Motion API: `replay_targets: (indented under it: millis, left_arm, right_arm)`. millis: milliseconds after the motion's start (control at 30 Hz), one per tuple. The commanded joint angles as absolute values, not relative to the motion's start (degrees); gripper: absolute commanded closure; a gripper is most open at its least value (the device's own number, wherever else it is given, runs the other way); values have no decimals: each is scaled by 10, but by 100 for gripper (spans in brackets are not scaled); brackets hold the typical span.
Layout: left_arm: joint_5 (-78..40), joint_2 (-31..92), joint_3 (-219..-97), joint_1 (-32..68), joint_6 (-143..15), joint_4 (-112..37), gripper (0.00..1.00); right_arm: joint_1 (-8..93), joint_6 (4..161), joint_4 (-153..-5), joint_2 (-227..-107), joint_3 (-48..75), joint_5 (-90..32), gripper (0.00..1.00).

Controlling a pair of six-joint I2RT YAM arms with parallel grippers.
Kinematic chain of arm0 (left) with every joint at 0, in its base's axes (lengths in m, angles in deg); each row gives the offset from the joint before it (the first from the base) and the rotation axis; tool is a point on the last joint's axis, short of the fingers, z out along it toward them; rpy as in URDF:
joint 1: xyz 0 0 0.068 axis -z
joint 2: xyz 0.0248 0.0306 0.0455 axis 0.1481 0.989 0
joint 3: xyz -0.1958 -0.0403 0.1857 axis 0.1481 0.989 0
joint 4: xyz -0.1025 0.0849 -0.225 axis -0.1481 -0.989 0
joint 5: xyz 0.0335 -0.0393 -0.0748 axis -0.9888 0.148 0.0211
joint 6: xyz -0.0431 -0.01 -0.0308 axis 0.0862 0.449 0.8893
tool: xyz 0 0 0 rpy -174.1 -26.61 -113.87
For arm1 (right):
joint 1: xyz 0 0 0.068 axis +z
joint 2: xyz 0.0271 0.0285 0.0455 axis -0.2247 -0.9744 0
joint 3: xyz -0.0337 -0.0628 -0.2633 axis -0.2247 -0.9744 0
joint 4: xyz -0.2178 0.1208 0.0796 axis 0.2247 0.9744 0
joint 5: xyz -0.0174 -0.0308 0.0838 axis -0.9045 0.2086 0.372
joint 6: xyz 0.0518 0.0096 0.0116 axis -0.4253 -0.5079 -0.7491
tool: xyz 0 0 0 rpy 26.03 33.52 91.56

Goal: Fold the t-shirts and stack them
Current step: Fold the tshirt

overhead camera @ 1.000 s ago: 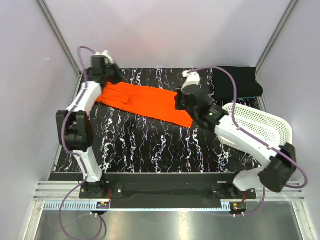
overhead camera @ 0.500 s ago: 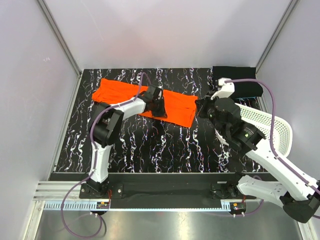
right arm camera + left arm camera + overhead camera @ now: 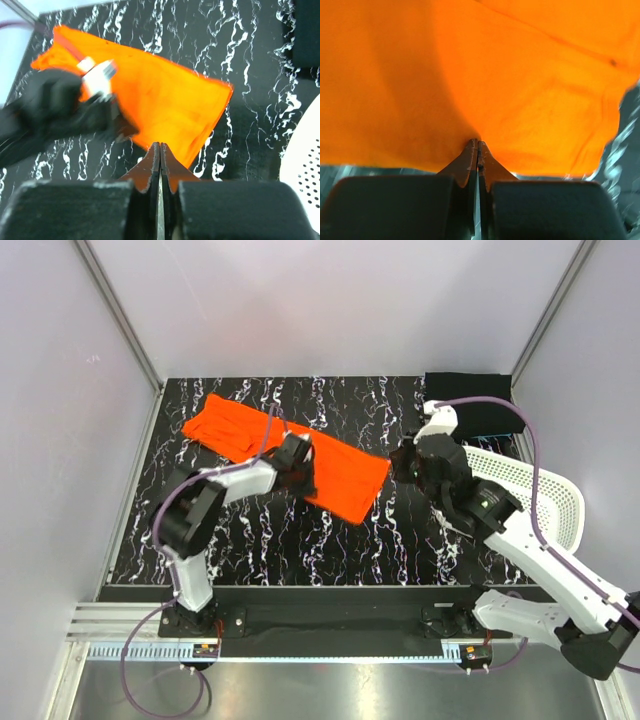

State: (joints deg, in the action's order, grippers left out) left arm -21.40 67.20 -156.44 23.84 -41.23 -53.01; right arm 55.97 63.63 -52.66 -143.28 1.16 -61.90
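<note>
Two t-shirts, folding step in hand: the orange t-shirt [image 3: 345, 478] lies spread mid-table [image 3: 300, 540], long axis running far left to near right, while the black t-shirt [image 3: 480, 386] sits in the far right corner. Left gripper [image 3: 478, 144], jaws closed, appears to pinch the orange near edge; right gripper [image 3: 160, 146] hangs shut and empty by its right end. Next move probably calls for a second hold there

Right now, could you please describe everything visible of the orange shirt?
The orange shirt is plain, soft, bright fabric, laid as a long, creased band slanting across the table from far left to centre. The left gripper is shut on its near edge. The right gripper, shut, sits by its right end; contact unclear.
</note>
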Motion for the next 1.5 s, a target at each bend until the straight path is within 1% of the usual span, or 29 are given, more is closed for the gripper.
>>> replay_targets:
  millis: [0,33,67,100,133,167,233,267,300,333,367,433,467,533,567,600,633,667,700,733,767,800,867,900,1000,1167,1300,1333,1467]
  left_arm:
    - [-270,549,-1414,243,-418,-577,100]
    - [-270,523,-1382,243,-416,-570,100]
    - [-270,496,-1324,243,-416,-571,100]
    - [-289,441,-1295,244,-416,-577,100]
    - [-296,411,-1268,244,-411,-580,100]
    - [-310,349,-1220,243,-408,-587,100]
    - [-340,279,-1171,244,-395,-624,100]
    - [-348,244,-1163,244,-392,-635,98]
    - [-358,178,-1162,244,-391,-662,94]
    - [-364,149,-1164,243,-390,-666,91]
    - [-375,125,-1188,242,-394,-672,84]
    - [-385,101,-1232,231,-408,-687,83]
    - [-386,108,-1288,225,-420,-688,83]
    - [-378,162,-1348,184,-452,-699,84]
    - [-350,186,-1402,165,-464,-699,86]
    - [-334,240,-1427,120,-474,-698,91]
    - [-317,269,-1450,97,-488,-696,95]
    - [-288,299,-1496,77,-492,-694,98]
    - [-275,358,-1520,38,-496,-692,100]
    - [-258,389,-1569,22,-503,-691,100]
    - [-257,416,-1593,12,-504,-690,100]
    - [-255,469,-1614,-9,-506,-686,100]
    - [-226,520,-1674,-30,-497,-684,100]
    - [-212,562,-1690,-48,-492,-682,100]
    - [-209,625,-1740,-62,-499,-682,100]
    - [-214,706,-1786,-83,-504,-682,100]
    - [-205,745,-1804,-84,-502,-681,100]
    - [-207,752,-1811,-84,-503,-681,100]
    - [-208,789,-1830,-84,-507,-680,100]
  right_arm:
    - [540,648,-490,-1468,61,-582,91]
    - [534,656,-481,-1480,66,-559,89]
    - [525,658,-477,-1506,74,-507,87]
    - [512,657,-470,-1520,77,-483,87]
    - [510,653,-459,-1533,79,-464,86]
    - [507,650,-456,-1559,75,-428,83]
    - [505,649,-457,-1606,69,-378,78]
    - [505,648,-456,-1626,61,-326,75]
    - [505,642,-457,-1643,57,-303,74]
    - [504,641,-458,-1661,51,-283,73]
    - [505,637,-461,-1690,38,-253,71]
    - [506,634,-476,-1709,26,-235,66]
    - [505,636,-478,-1722,18,-222,64]
    - [506,629,-485,-1729,8,-221,61]
    - [506,623,-491,-1728,-8,-211,60]
    - [506,613,-508,-1729,-18,-199,59]
    - [505,611,-513,-1730,-26,-185,55]
    - [506,607,-516,-1736,-42,-174,54]
    - [506,605,-523,-1740,-49,-172,53]
    - [506,605,-527,-1741,-58,-169,50]
    - [506,606,-531,-1743,-72,-169,47]
    - [506,606,-543,-1744,-79,-168,46]
    - [506,605,-556,-1757,-90,-141,44]
    - [506,607,-564,-1762,-92,-133,44]
    - [506,620,-566,-1773,-96,-134,46]
    - [505,640,-566,-1796,-100,-140,48]
    - [506,645,-574,-1820,-101,-130,54]
    - [506,644,-576,-1822,-103,-130,57]
    - [506,638,-584,-1816,-115,-146,65]
